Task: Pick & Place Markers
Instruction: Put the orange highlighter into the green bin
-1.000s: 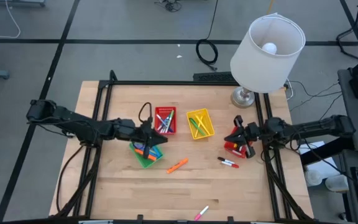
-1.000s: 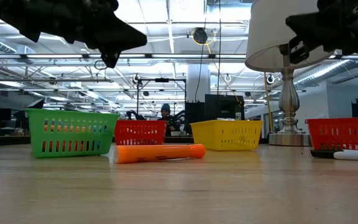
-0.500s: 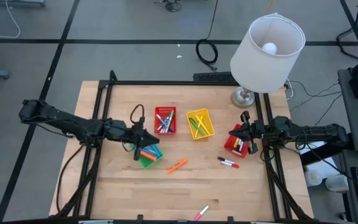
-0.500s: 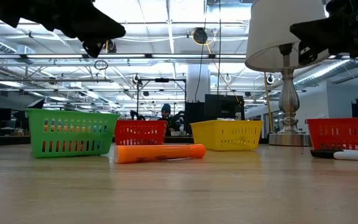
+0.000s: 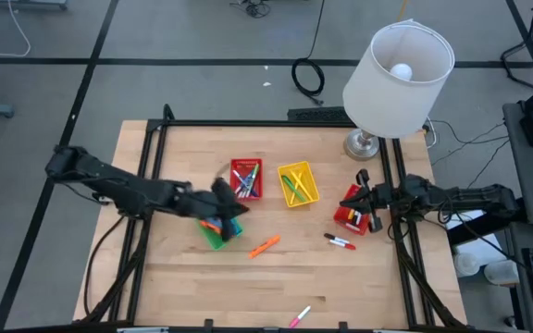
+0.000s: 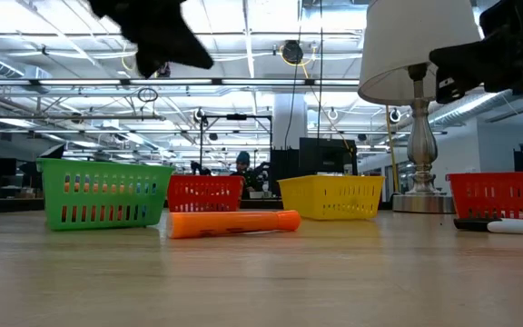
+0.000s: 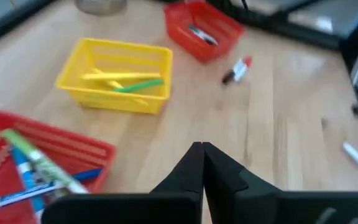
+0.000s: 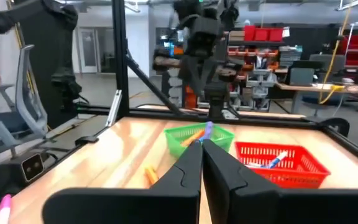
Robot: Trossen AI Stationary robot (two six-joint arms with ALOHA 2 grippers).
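Left gripper (image 5: 222,196) now has its fingers together and empty; a second ago they stood slightly apart over the green basket (image 5: 216,231), left of centre in the high view. So it looks like a marker was just dropped there and the jaws snapped closed. The arm has also swung: half a second ago the gripper sat further left, now it blurs toward the middle red basket (image 5: 245,178), heading right. Left wrist view confirms closed fingertips (image 7: 202,163) with nothing between them, looking over the yellow basket (image 7: 118,74). Right gripper (image 5: 365,199) is closed too, parked over the right-hand red basket (image 5: 350,214) at right of centre, barely moved in the last half second. Markers left on the table: orange marker (image 5: 264,246) just below centre, black-capped and red-capped markers (image 5: 340,242) to its right, pink marker (image 5: 300,316) near the bottom edge. My read: one more marker sorted, four loose ones to go, the orange one closest to the left arm.
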